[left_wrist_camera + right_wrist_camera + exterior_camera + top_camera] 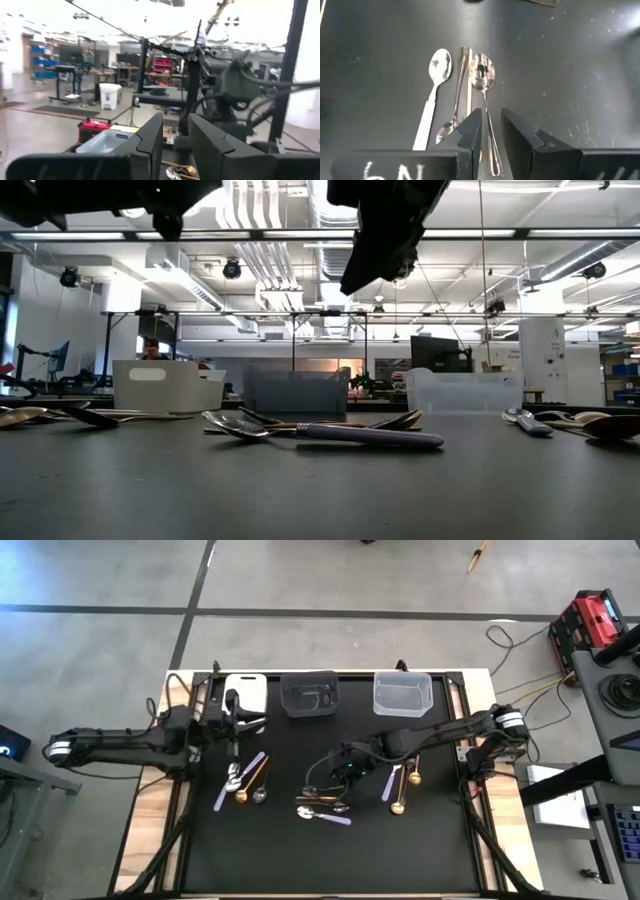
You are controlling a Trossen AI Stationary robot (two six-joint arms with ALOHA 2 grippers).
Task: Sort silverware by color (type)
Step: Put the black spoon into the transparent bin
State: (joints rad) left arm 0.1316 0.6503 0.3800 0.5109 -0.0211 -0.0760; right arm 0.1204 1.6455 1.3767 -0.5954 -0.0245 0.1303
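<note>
The silverware lies on the black mat in three loose groups: a left group (245, 783), a middle group (325, 808) and a right group (400, 785), each mixing gold, silver and lilac-handled pieces. My right gripper (345, 768) hovers above the middle group, open by a narrow gap. In the right wrist view its fingers (470, 131) stand over a silver spoon (483, 75), with a pale-handled spoon (437, 75) and a thin gold piece (465, 70) alongside. The low view shows this gripper (385, 230) well above a lilac-handled spoon (330, 433). My left gripper (237, 725) is held up near the white bin (245, 690), pointing level, slightly open and empty (175, 142).
Three bins line the far edge of the mat: the white one, a dark one (308, 695) and a clear one (402, 693). Bare mat lies toward the near edge (320, 860). Cables run off the table's right side (520, 650).
</note>
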